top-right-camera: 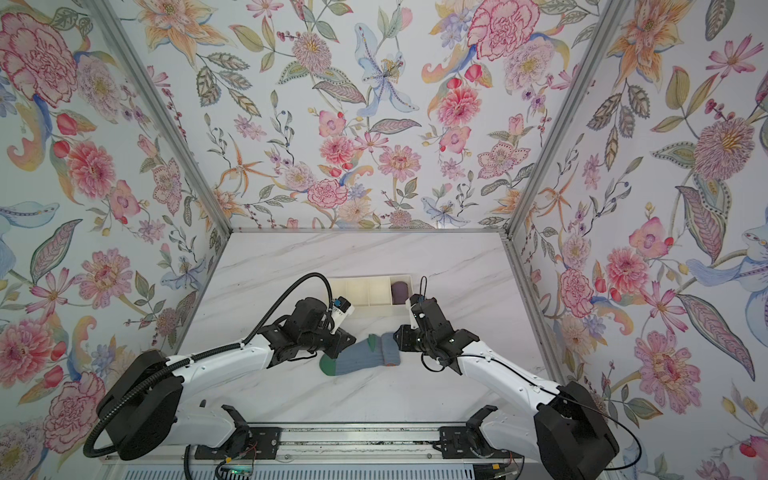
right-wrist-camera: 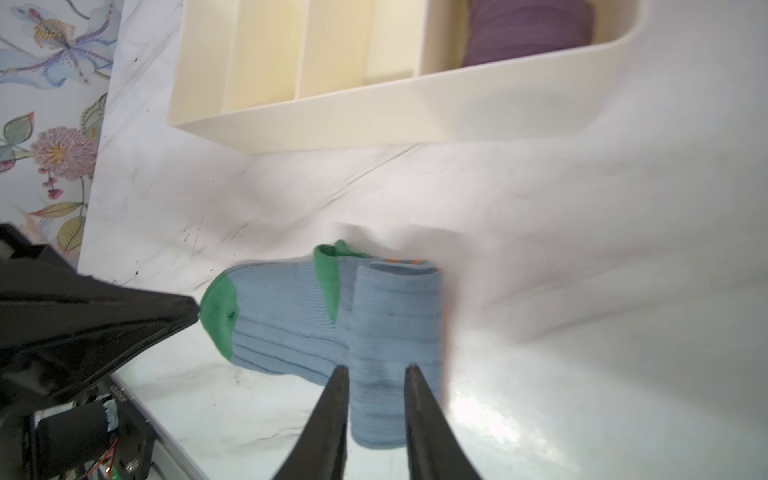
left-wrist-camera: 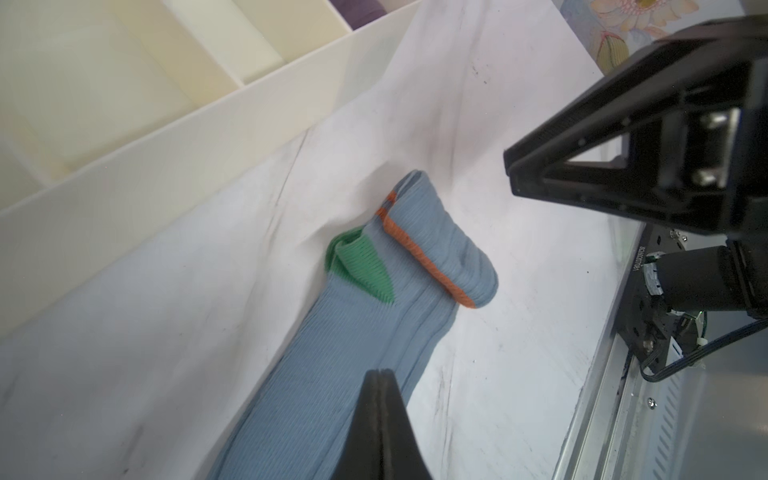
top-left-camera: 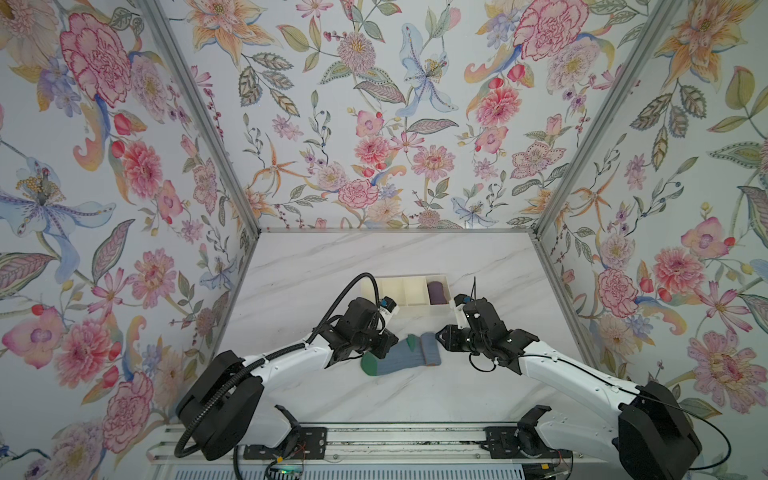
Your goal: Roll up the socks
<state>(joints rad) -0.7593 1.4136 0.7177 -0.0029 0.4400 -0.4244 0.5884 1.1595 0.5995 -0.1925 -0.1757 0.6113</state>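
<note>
The blue-grey ribbed socks (top-left-camera: 399,357) lie flat on the marble table, one on the other, with the green toe (top-left-camera: 368,365) toward the left arm. The cuff end is curled into a short roll (top-left-camera: 430,351) with an orange stripe (left-wrist-camera: 419,257) at its edge. My left gripper (left-wrist-camera: 380,372) is shut and empty, its tip over the foot part of the socks (left-wrist-camera: 361,324). My right gripper (right-wrist-camera: 377,368) has its jaws a little apart, just above the roll (right-wrist-camera: 395,324). In the left wrist view it hangs clear of the fabric and grips nothing.
A cream divided tray (top-left-camera: 405,305) stands just behind the socks, close to both wrists. Its rightmost compartment holds a dark purple rolled bundle (top-left-camera: 436,291). Floral walls close in the table on three sides, and the arms' rail (top-left-camera: 374,440) runs along the front edge.
</note>
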